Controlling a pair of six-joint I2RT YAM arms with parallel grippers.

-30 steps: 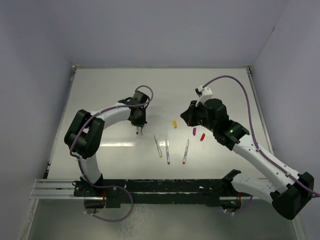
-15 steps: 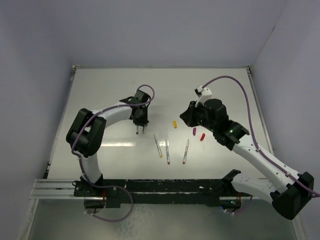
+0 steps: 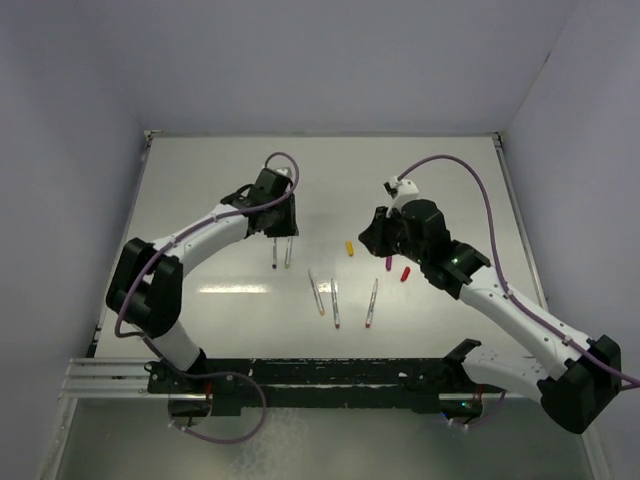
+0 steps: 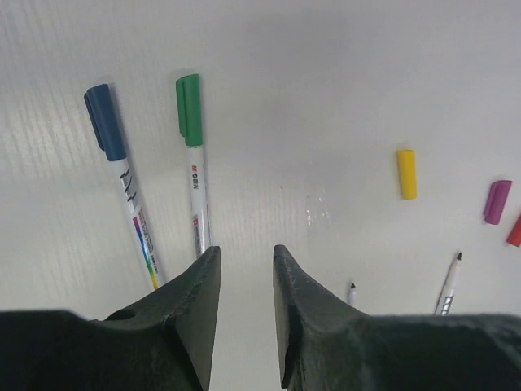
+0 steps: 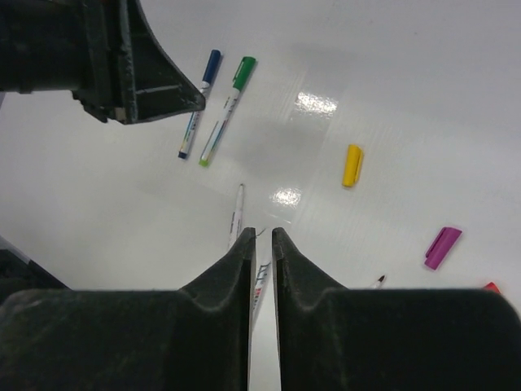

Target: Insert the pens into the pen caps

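Two capped pens lie side by side: the blue-capped pen (image 3: 275, 256) (image 4: 122, 204) (image 5: 199, 102) and the green-capped pen (image 3: 288, 252) (image 4: 194, 179) (image 5: 224, 110). My left gripper (image 3: 280, 232) (image 4: 244, 261) is open and empty, just behind them. Three uncapped pens (image 3: 335, 303) lie in the middle; one shows under my right gripper (image 5: 237, 213). The yellow cap (image 3: 349, 247) (image 4: 405, 173) (image 5: 352, 165), purple cap (image 3: 388, 263) (image 5: 442, 248) and red cap (image 3: 405, 272) (image 4: 514, 232) lie loose. My right gripper (image 3: 368, 238) (image 5: 260, 240) is shut and empty, above the table.
The white table (image 3: 200, 200) has raised walls at the left, back and right. The arm rail (image 3: 300, 375) runs along the near edge. My left gripper shows in the right wrist view (image 5: 138, 73) at the upper left.
My left gripper has let go of the green-capped pen beside the blue-capped one and drawn back from it. The left arm's elbow swung left. The right arm barely moved.
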